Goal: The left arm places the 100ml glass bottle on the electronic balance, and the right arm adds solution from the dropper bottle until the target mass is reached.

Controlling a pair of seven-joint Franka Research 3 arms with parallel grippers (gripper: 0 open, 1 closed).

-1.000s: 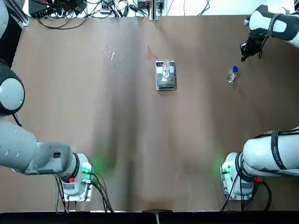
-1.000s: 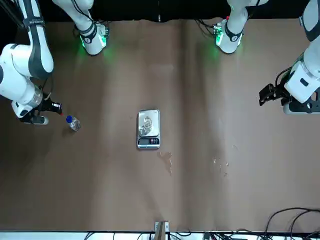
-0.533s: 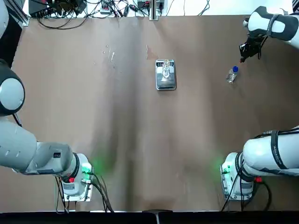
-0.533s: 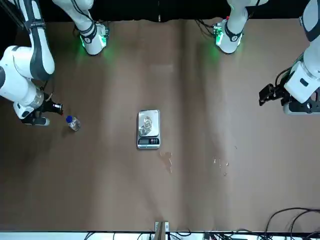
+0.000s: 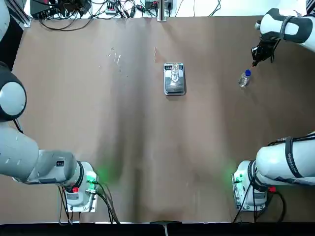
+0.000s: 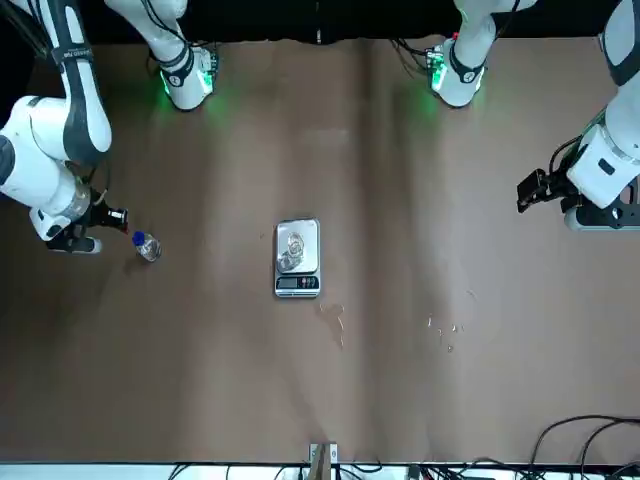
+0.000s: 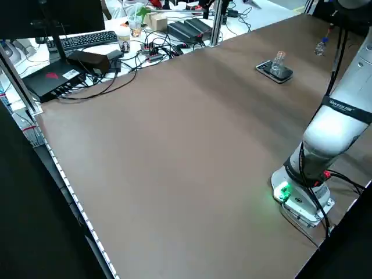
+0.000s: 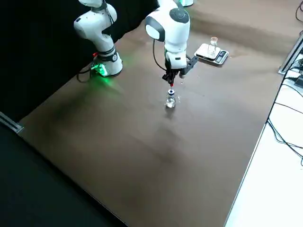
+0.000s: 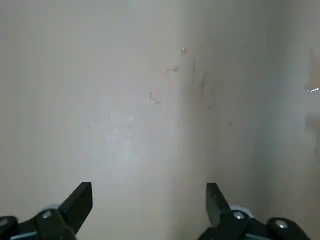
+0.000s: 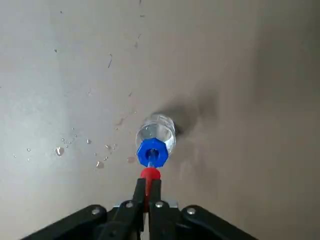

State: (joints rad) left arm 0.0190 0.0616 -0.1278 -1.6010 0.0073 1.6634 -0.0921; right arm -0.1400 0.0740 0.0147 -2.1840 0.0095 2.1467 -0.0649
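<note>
The electronic balance (image 5: 174, 87) lies at the middle of the table's far half. The 100ml glass bottle (image 5: 174, 73) stands upright on its steel plate, near the display end (image 6: 298, 285). The dropper bottle (image 5: 243, 80) stands on the table well to the balance's right. My right gripper (image 10: 147, 189) hangs straight above it, shut on the red tip (image 10: 149, 174) over the blue cap (image 10: 151, 152). The cap is still on the bottle. My left gripper (image 9: 147, 200) is open over bare table at the far left (image 6: 530, 188), holding nothing.
Small droplets or glass slivers (image 5: 115, 56) lie on the far left part of the table, and wet drops (image 10: 60, 150) beside the dropper bottle. Cables and electronics (image 5: 98, 7) run along the far edge. Both arm bases stand at the near edge.
The right wrist has shifted very slightly. The dropper bottle, the balance with its bottle and the left arm have stayed where they were.
</note>
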